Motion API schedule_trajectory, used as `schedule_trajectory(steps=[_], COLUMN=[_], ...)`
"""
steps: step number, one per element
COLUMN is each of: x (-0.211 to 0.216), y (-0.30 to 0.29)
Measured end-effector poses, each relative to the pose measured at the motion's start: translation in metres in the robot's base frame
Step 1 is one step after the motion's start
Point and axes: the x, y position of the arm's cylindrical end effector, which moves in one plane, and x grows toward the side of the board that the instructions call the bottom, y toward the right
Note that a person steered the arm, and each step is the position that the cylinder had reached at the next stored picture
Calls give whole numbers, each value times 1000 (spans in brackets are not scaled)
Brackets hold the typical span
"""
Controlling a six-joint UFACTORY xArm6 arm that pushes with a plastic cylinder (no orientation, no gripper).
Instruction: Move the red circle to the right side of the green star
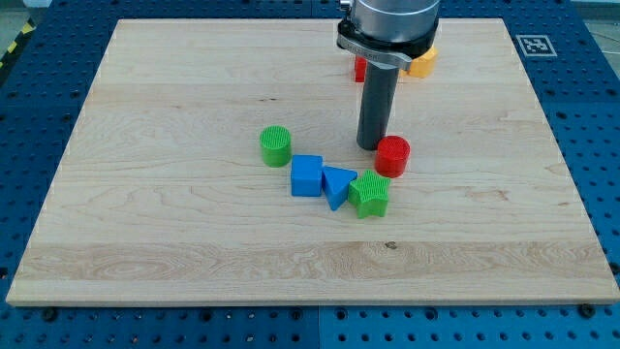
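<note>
So my tip sits touching the red circle on its far-left side, mid-desk, with the green star just nearer the front edge. No pincer here, just a rod. I'd nudge the circle gently toward the right edge, then forward; being round, it has no long axis or heading.

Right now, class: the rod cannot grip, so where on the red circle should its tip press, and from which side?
Press the red circle on its upper-left wall, where my tip already sits. Pushing toward the view's lower right should carry it past the green star onto the star's right; its round wall may slip sideways.
</note>
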Motion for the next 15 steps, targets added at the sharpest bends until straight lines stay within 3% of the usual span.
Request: schedule_trajectory(steps=[7, 12, 15], x=[2, 12, 22], y=[42, -10, 11])
